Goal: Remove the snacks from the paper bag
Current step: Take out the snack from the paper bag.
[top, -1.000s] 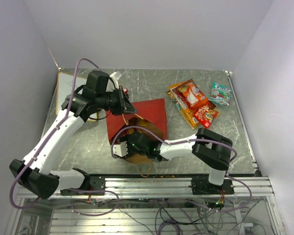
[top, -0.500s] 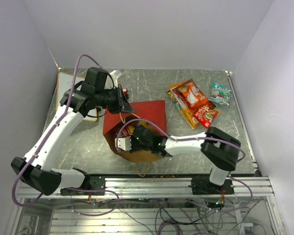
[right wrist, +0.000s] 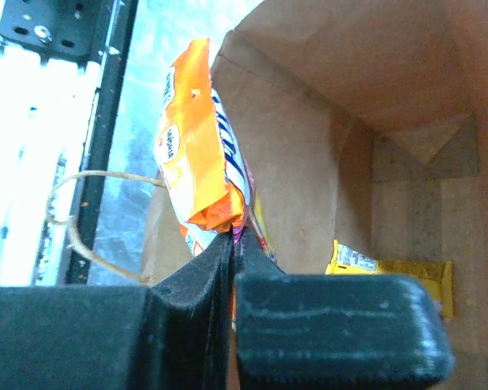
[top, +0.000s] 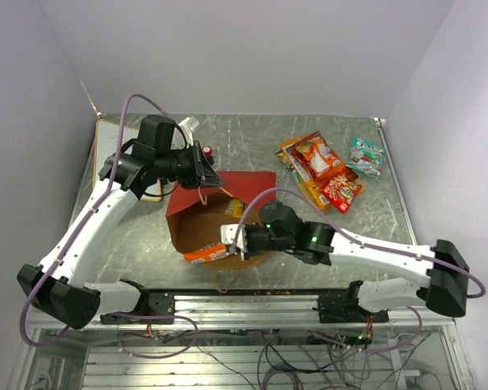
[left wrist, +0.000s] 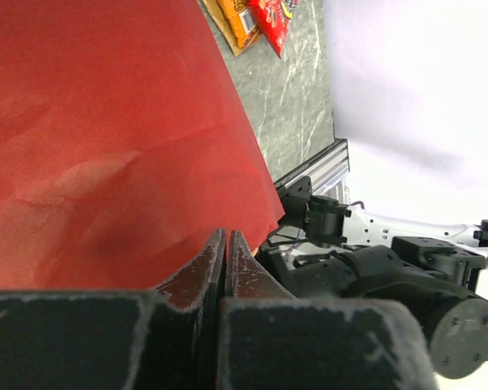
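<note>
Nearest you, the right claw (top: 228, 242) is clenched on the orange packet (top: 205, 253). A second ago it was buried in the mouth of the paper bag (top: 228, 199); now the packet hangs at the bag's near-left lip, lower centre of the overhead frame, mostly outside. That snack is all but out, I'd judge. The drawback is room: the frame rail (top: 252, 305) runs just below, and the bag's loop handle (right wrist: 106, 174) trails beside the packet, so it may snag. Bare counter (top: 138, 236) lies open to the left of the bag.

Deeper in, the right wrist view shows a yellow packet (right wrist: 394, 272) lying on the brown floor of the bag, so at least one more reach is due.

At the bag's far rim, the left claw (top: 206, 175) is pinched tight, seemingly on the paper. It has held that rim since a second ago, spreading the mouth.

Farthest, at upper right, the pile of packets (top: 321, 172) already removed sits well apart.
</note>
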`<state>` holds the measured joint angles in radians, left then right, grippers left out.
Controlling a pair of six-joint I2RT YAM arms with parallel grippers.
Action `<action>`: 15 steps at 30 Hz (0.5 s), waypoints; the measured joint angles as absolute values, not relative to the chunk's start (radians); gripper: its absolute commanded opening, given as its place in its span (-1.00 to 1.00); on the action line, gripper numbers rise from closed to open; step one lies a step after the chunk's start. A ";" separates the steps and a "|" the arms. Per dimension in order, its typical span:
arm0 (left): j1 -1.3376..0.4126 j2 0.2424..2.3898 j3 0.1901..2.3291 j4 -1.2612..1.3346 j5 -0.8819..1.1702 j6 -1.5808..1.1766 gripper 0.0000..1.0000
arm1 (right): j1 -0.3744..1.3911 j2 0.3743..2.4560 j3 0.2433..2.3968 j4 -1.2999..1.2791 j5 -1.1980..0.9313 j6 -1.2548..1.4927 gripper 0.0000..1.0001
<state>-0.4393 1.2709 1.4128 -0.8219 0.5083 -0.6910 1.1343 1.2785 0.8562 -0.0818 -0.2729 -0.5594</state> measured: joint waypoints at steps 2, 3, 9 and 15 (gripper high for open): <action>-0.439 1.263 1.399 -0.801 0.515 -0.704 -0.86 | 1.134 1.219 0.856 -0.123 -0.285 -0.538 -1.00; -0.439 1.259 1.394 -0.792 0.519 -0.709 -0.86 | 1.134 1.199 0.858 -0.139 -0.287 -0.534 -1.00; -0.439 1.256 1.392 -0.780 0.518 -0.714 -0.86 | 1.134 1.151 0.996 -0.299 -0.281 -0.535 -1.00; -0.437 1.256 1.392 -0.777 0.502 -0.714 -0.86 | 1.134 1.148 1.323 -0.467 -0.269 -0.625 -1.00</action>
